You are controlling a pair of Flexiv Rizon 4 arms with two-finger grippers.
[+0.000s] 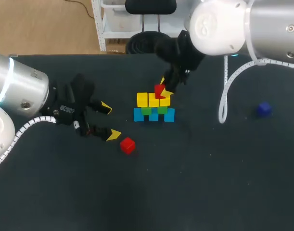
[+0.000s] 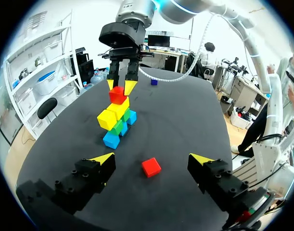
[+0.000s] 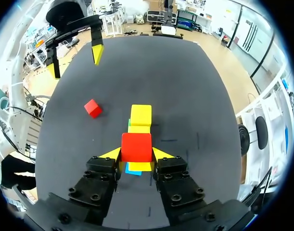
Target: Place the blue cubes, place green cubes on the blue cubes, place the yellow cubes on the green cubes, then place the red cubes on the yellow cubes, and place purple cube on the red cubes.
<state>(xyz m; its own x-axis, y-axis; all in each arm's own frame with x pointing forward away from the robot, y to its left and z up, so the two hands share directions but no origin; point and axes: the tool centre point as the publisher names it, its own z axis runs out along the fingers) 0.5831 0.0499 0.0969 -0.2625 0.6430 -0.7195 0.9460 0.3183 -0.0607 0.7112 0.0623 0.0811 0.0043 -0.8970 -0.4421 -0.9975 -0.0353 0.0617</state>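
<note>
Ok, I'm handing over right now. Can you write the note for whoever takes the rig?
Right pincer: shut on a red cube, held atop the yellow cubes, not released.
Left pincer: open, empty, beside the loose red cube on the table.
Stack: blue cubes at the bottom, green cubes on them, yellow cubes on the green.
Purple cube: alone on the table, well off on the right arm's side.
Done: blue, green and yellow layers.
Left: release this red cube, add the loose red cube, then the purple cube on top.
</note>
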